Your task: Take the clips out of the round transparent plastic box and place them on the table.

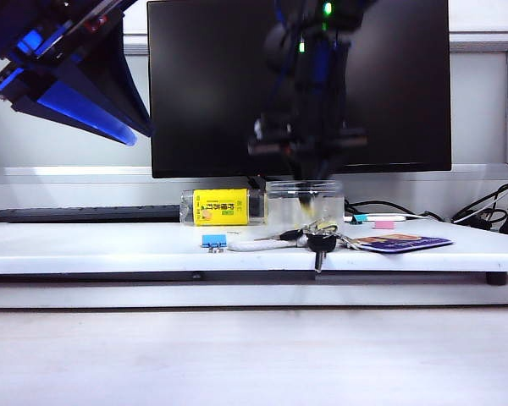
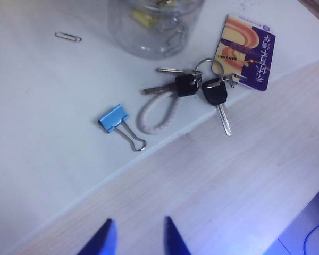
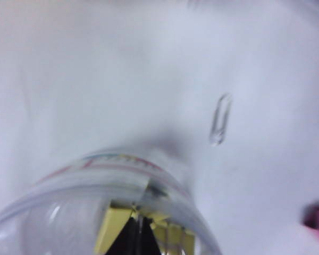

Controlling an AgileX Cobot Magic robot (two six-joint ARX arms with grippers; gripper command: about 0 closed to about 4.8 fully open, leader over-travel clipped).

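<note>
Two arms: left gripper (image 2: 138, 239) raised, jaws spread; right gripper (image 3: 135, 234) down inside round transparent plastic box (image 1: 304, 203), jaws clenched on clips (image 3: 117, 223).

A large dark monitor (image 1: 298, 85) stands behind the counter's (image 1: 110, 245) back edge, its screen off. A pale wall with a horizontal ledge (image 1: 68, 175) runs behind it. Black cables (image 1: 487, 211) trail near the counter's back right corner. Below its front edge lies a pale wood-grain surface (image 1: 237, 355), evenly lit.
</note>
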